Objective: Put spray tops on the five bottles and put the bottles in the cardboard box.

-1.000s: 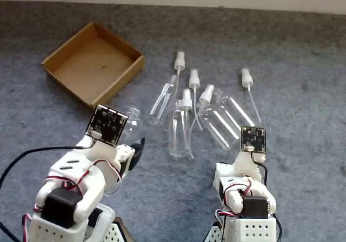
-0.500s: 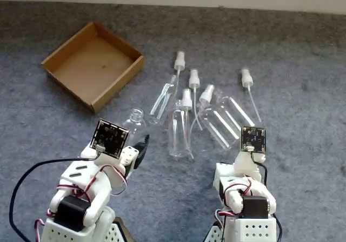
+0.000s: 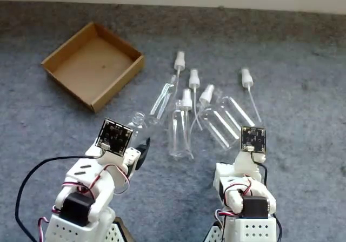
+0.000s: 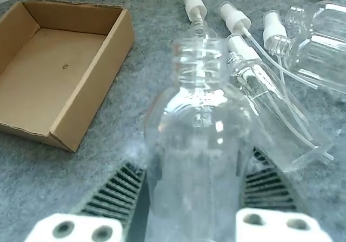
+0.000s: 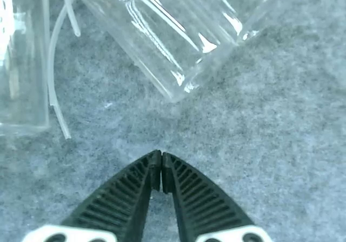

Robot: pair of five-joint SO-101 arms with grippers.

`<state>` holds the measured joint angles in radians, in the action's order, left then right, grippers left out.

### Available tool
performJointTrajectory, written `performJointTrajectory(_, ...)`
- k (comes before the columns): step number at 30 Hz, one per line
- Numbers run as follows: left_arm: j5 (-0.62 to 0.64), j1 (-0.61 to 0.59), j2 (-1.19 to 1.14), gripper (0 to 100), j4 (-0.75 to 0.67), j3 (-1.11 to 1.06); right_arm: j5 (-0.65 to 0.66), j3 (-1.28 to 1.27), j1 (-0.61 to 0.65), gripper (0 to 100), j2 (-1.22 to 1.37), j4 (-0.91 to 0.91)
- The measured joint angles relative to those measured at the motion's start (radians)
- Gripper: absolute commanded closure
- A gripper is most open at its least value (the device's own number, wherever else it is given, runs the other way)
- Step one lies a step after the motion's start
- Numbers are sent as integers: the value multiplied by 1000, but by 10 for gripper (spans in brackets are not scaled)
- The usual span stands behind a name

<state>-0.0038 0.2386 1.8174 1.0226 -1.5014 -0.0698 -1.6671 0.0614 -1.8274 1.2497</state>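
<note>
Item: uncapped clear bottle [image 4: 197, 118], pinched at its body by the left gripper [image 4: 195, 190] beside the lying bottles [image 3: 178, 128], neck free, seemingly to take a spray top [image 3: 193, 79]; right gripper [image 5: 161, 172] pressed together, empty; cardboard box [image 3: 89, 66] well apart.

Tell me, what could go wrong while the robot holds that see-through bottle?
1. The left gripper grips the smooth clear bottle by its sides, so it might slip out.
2. That bottle has an open neck with no spray top. Dropping it into the cardboard box now would skip a step.
3. The spray tops lie with their thin tubes crossing the other bottles, so pulling one could drag or roll its neighbours.
</note>
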Motion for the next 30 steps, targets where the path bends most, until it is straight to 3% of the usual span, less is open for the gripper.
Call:
performJointTrajectory(16,0,0,0,926,-215,-161,0,0,0,990,0,0)
performJointTrajectory(30,0,0,-2,928,-229,-164,0,0,0,986,0,-6)
